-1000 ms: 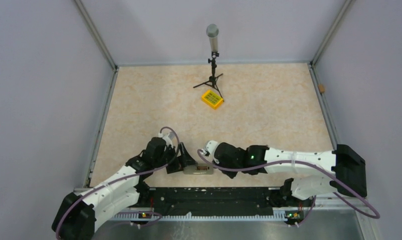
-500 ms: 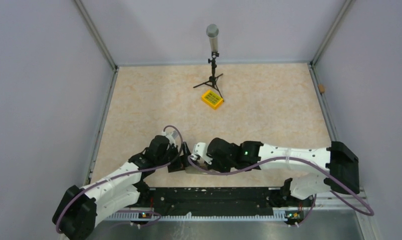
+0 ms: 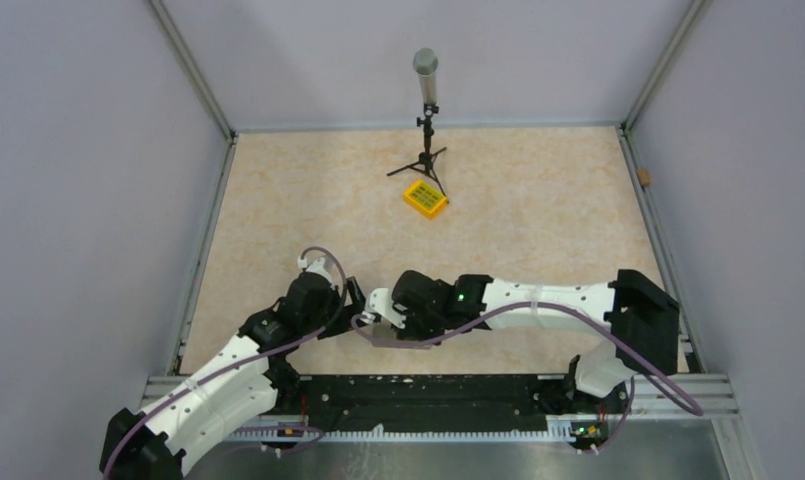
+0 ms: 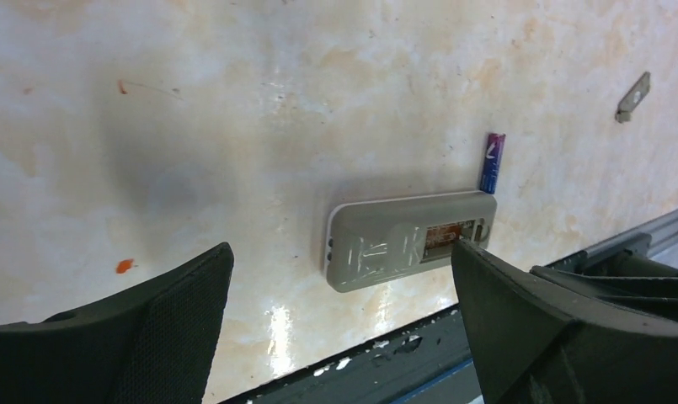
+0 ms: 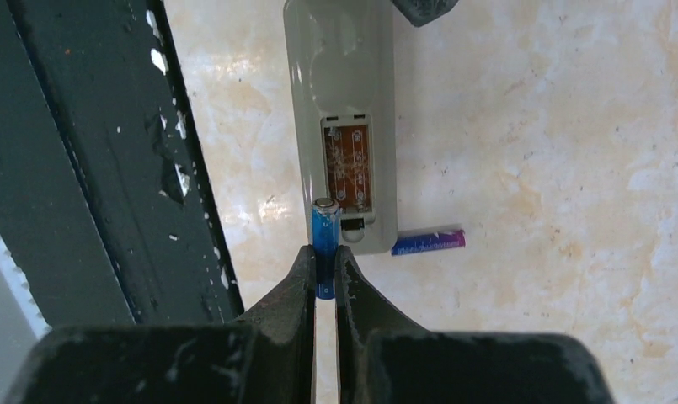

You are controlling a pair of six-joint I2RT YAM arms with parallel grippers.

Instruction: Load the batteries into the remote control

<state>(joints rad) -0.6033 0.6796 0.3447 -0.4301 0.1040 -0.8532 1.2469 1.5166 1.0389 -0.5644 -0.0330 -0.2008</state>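
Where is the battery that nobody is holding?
Find the long black rail; the grey remote control lies beside it. The loose battery lies flat by its open end, purple-tipped; the other battery is pinched in the right pincer.

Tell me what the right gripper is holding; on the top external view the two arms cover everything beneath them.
Observer: The right gripper is shut on a blue battery, gripped by one end. Its free end sits over the edge of the open battery compartment in the back of the remote control.
Operator: Where is the other one?
Observer: The second battery lies flat on the table, close beside the compartment end of the remote control and outside the compartment. I cannot tell whether it touches the casing.
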